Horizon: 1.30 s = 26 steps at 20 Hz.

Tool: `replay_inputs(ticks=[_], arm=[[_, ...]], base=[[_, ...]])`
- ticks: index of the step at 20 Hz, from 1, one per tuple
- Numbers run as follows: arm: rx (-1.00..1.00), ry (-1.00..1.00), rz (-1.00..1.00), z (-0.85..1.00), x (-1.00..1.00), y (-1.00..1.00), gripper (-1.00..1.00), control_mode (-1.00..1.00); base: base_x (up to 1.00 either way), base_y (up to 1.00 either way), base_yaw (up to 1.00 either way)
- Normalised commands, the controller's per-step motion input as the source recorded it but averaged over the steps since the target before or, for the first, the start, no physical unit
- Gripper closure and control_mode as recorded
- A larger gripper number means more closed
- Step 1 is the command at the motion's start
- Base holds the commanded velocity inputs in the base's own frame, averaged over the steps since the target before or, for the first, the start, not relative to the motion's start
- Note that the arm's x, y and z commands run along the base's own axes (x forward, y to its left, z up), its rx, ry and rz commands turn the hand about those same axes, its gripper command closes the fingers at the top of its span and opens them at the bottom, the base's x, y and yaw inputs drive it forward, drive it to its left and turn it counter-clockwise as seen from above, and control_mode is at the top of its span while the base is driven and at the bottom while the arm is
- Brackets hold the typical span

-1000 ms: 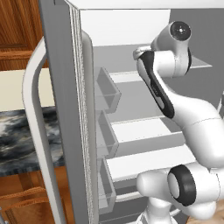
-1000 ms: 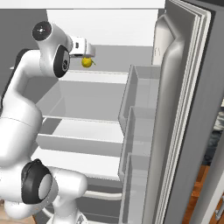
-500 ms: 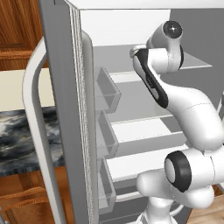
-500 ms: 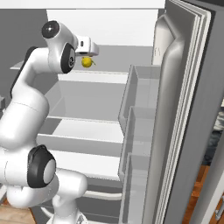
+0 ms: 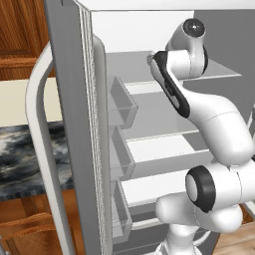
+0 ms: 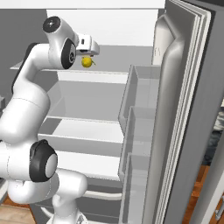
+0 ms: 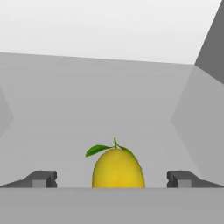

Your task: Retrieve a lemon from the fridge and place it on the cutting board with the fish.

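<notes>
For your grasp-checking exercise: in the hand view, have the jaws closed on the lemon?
No, the lemon sits between wide-open jaws, with clear gaps either side.

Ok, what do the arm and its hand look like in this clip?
A glossy white arm of rounded segments, with dark grey joint discs and a dark band along one link. The hand ends in two small, blocky dark grey fingertips. No cables visible.

**Lemon between the parted tips of the claw**

The lemon point(image 7: 118, 168), bright yellow with a short stem and two green leaves at one end, lies on its side on a pale grey shelf. The claw point(image 7: 112, 179) is spread wide: one dark fingertip point(image 7: 41, 179) lies left of the fruit, the other right, each clearly apart from it. Behind, grey walls of the fridge point(image 7: 109, 92) rise to a white upper band.
</notes>
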Motion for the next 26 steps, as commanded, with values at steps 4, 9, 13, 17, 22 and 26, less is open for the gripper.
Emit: replay_inputs(ticks=[4,9,13,17,22,26], arm=[[0.0,0.0,0.0,-0.11,0.0,0.0,-1.0,-1.0],[0.0,0.0,0.0,-0.11,0.04,0.0,-1.0,-1.0],[0.0,0.0,0.0,-0.05,0.04,0.0,-1.0,-1.0],[0.0,0.03,0.0,-0.06,0.03,-0.06,-1.0,-1.0],[0.0,0.04,0.0,-0.04,0.01,-0.05,-1.0,-1.0],[0.0,0.0,0.0,-0.11,0.08,-0.01,-1.0,-1.0]], base=[[0.0,0.0,0.0],[0.0,0.0,0.0],[0.0,0.0,0.0],[0.0,0.0,0.0],[0.0,0.0,0.0],[0.0,0.0,0.0]])
